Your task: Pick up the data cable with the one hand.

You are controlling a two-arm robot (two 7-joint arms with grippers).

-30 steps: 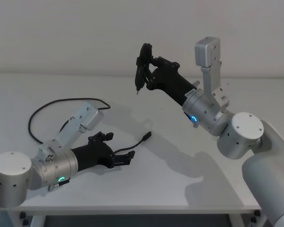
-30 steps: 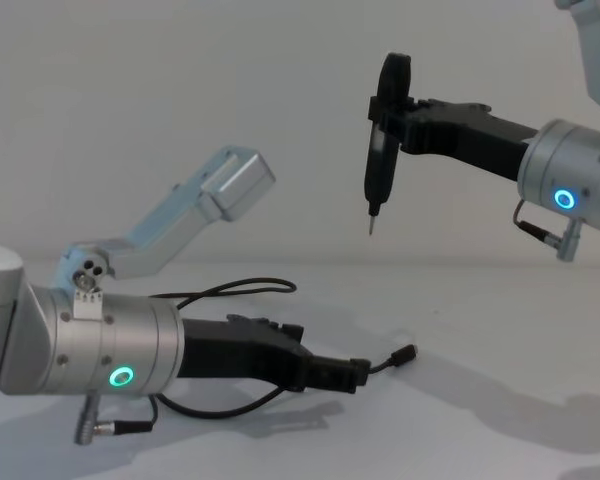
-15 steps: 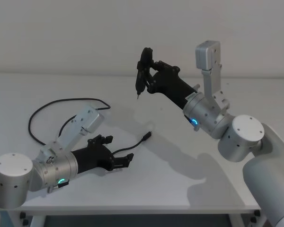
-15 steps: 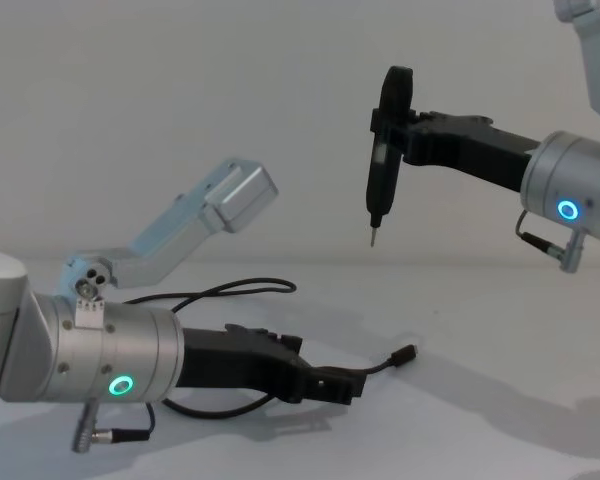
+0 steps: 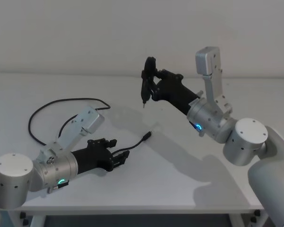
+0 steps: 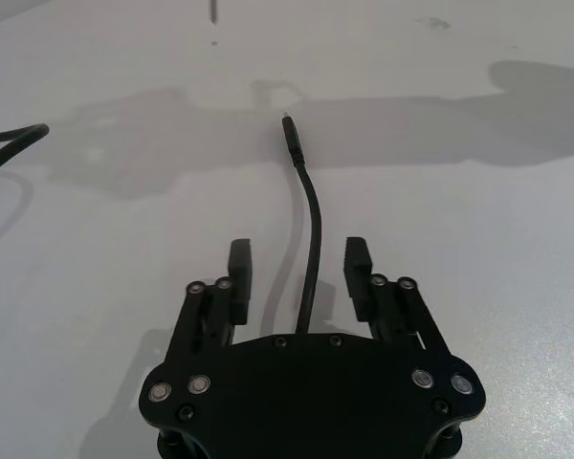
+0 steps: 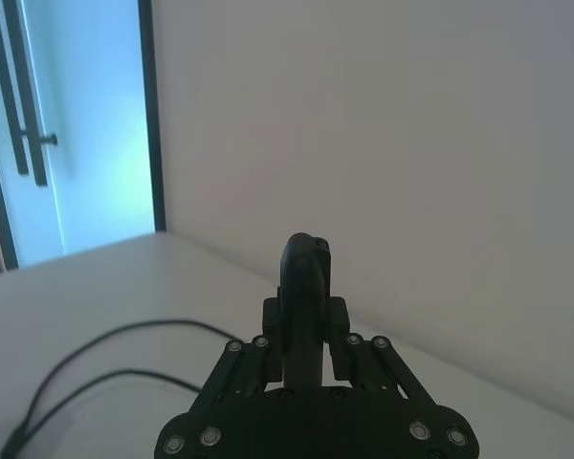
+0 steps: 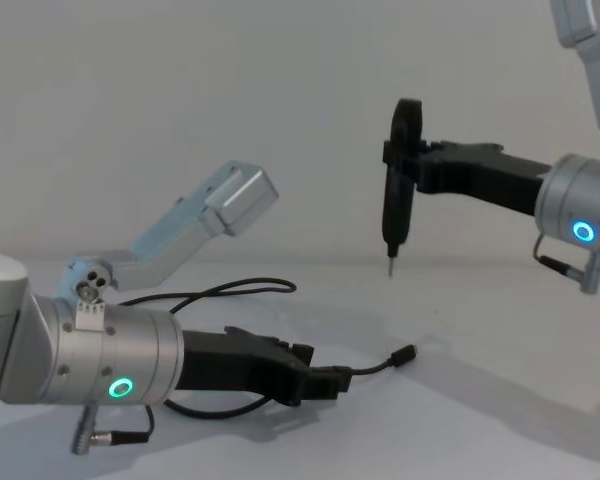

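Observation:
The data cable (image 5: 47, 103) is a thin black cord lying in loose loops on the white table (image 5: 180, 179), with one small plug (image 5: 147, 136) pointing toward the middle. My left gripper (image 5: 120, 157), the one hand with the green ring, lies low over the table and open. In the left wrist view the cable (image 6: 313, 225) runs straight between its two spread fingers (image 6: 239, 263), touching neither. From the chest view this gripper (image 8: 325, 380) is just left of the plug (image 8: 405, 353). My right gripper (image 5: 154, 85), blue-ringed, hangs high, shut on a black pointed tool (image 8: 395, 200).
A short wire ending in a silver plug (image 8: 110, 432) dangles under my left wrist. The table's front edge (image 5: 132, 210) runs close below the left arm. A plain wall stands behind, and a glass door (image 7: 67, 124) shows in the right wrist view.
My left gripper has sunk a little and closed its fingers partway. My right arm has carried the tool to the right and slightly lower.

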